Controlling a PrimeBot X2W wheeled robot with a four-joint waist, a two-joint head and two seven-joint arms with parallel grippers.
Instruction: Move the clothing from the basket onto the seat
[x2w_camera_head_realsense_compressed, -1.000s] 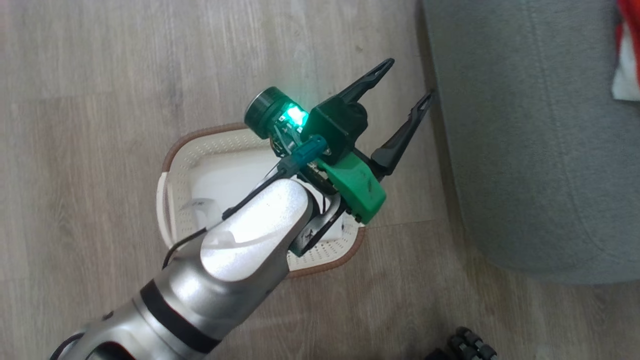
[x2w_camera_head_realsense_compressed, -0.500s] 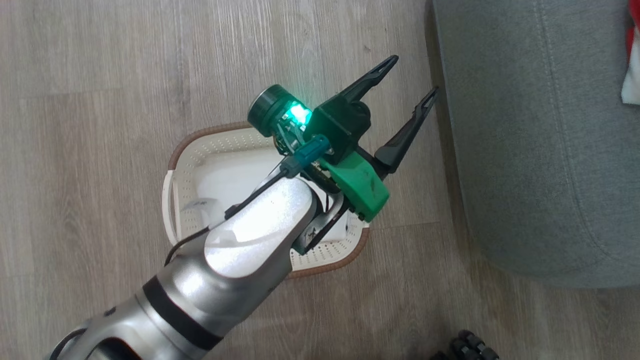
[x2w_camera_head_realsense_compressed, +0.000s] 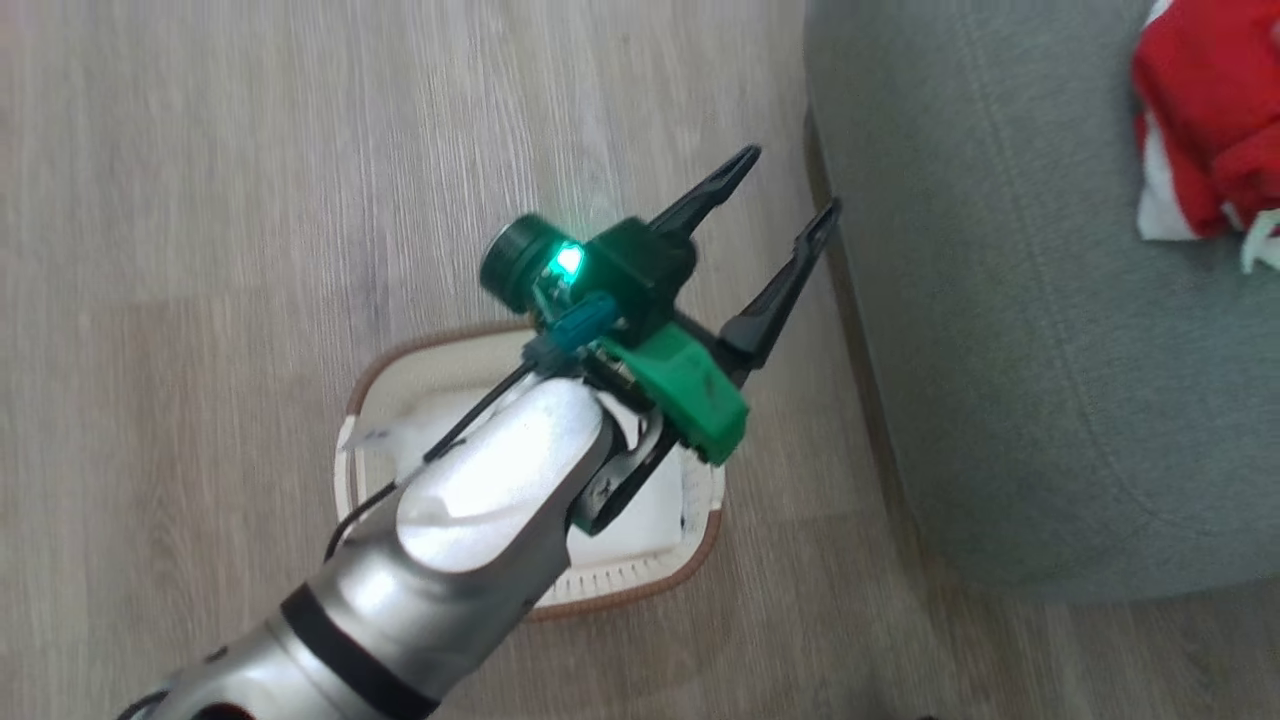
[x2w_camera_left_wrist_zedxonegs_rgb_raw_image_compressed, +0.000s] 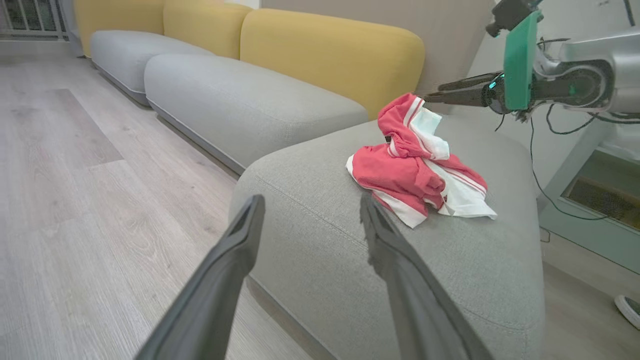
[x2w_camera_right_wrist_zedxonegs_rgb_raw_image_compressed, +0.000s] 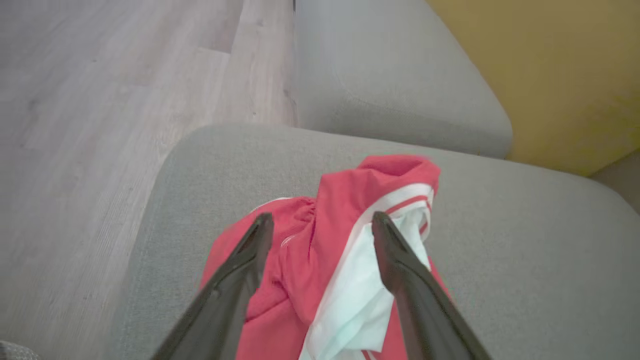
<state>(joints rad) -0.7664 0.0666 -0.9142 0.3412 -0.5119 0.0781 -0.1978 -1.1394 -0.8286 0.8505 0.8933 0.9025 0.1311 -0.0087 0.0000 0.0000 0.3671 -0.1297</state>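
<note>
On the seat, the clothing lay in a crumpled heap. Your right gripper hung just over it, fingers spread wide and nothing pinched between them. The main risk was the raised red fold right at those fingertips. I could not tell whether it touched them, and if cloth were caught on a finger, pulling the arm away would have dragged the heap toward the seat's edge or off it. Your left gripper was likewise wide open and empty, above the basket with its tips near the seat's side, where a careless swing could have struck the cushion. Its forearm hid much of the basket, so you could not be sure nothing remained inside.
</note>
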